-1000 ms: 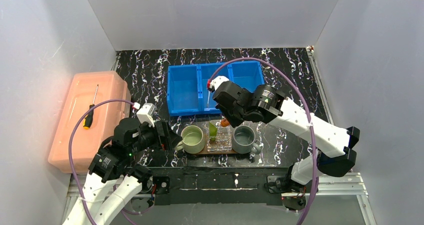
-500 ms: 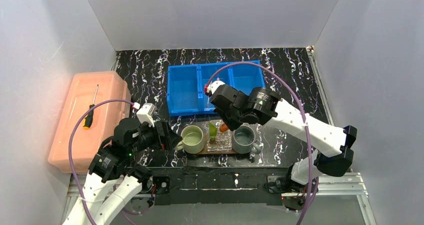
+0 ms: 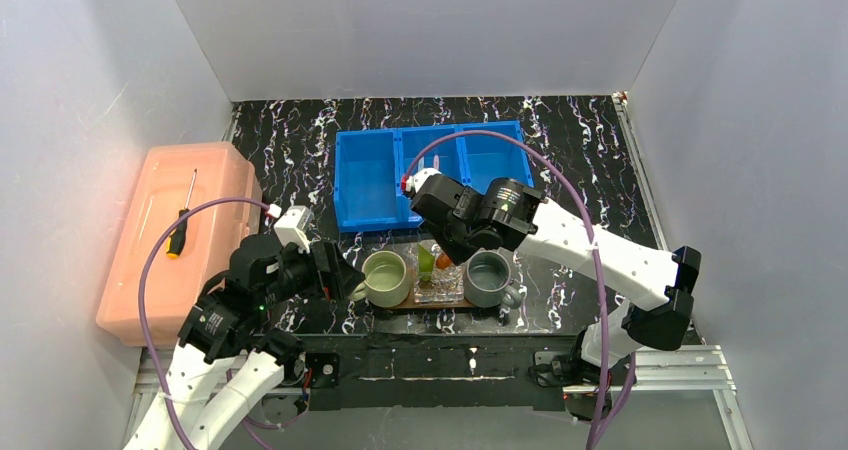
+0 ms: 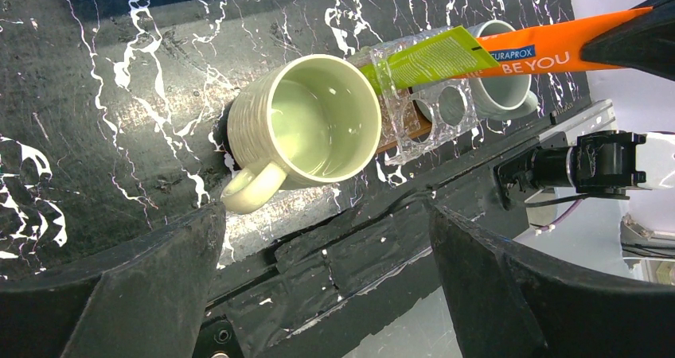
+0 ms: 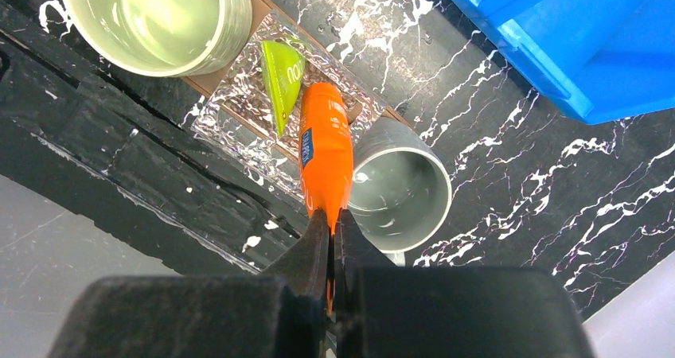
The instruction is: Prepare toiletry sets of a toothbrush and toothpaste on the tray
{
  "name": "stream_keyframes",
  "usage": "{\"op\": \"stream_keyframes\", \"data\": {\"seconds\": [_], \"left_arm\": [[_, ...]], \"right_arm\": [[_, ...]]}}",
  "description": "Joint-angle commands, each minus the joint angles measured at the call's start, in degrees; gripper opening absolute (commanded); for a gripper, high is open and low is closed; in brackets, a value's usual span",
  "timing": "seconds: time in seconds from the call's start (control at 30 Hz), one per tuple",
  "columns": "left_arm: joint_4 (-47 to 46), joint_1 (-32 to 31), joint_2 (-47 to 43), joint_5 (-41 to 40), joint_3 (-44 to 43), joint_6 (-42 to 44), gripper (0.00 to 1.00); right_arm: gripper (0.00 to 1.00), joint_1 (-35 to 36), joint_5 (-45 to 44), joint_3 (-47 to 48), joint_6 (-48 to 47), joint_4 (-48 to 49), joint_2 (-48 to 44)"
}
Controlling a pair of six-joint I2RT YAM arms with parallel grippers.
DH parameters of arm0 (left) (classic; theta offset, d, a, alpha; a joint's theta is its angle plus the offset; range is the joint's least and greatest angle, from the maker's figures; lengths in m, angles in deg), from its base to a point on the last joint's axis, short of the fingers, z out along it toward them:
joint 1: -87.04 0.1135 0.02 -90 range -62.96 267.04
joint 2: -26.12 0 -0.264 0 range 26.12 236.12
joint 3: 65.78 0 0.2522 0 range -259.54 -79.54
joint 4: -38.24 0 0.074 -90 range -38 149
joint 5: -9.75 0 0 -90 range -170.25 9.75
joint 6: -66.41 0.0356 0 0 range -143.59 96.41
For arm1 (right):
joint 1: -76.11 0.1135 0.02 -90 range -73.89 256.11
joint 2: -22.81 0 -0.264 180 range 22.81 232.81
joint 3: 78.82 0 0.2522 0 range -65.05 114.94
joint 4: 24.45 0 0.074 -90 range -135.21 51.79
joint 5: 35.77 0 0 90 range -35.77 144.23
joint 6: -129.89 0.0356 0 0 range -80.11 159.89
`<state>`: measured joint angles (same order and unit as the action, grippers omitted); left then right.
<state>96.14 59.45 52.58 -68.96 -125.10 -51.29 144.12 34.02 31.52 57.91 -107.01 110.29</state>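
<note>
My right gripper (image 5: 329, 219) is shut on the flat end of the orange tube (image 5: 326, 147). It holds the tube cap-down over the clear holder (image 5: 247, 127), between the two mugs on the brown tray (image 5: 208, 83). The lime-green tube (image 5: 282, 79) stands in that holder. From above, the right gripper (image 3: 448, 250) hangs over the orange tube (image 3: 444, 261) and the lime-green tube (image 3: 426, 259). My left gripper (image 4: 325, 215) is open and empty, just left of the green mug (image 4: 318, 119). I cannot make out the toothbrushes.
A grey mug (image 3: 489, 277) stands on the tray's right end and the green mug (image 3: 386, 278) on its left. The blue three-compartment bin (image 3: 370, 180) sits behind the tray. A pink box (image 3: 200, 200) with a screwdriver (image 3: 180, 225) lies at the left.
My right gripper has moved left and down with the orange tube, closer to the clear holder. The left arm has not moved.
</note>
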Motion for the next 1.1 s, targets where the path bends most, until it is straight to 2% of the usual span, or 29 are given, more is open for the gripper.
{"op": "stream_keyframes", "data": {"seconds": [0.0,1.07], "left_arm": [[-0.11,0.00,0.55,-0.48,0.03,0.30,0.99],[-0.11,0.00,0.60,-0.21,0.12,0.28,0.99]], "right_arm": [[0.01,0.26,-0.18,-0.74,-0.31,2.10,-0.30],[0.02,-1.53,-0.12,-4.17,-3.07,5.01,3.67]]}}
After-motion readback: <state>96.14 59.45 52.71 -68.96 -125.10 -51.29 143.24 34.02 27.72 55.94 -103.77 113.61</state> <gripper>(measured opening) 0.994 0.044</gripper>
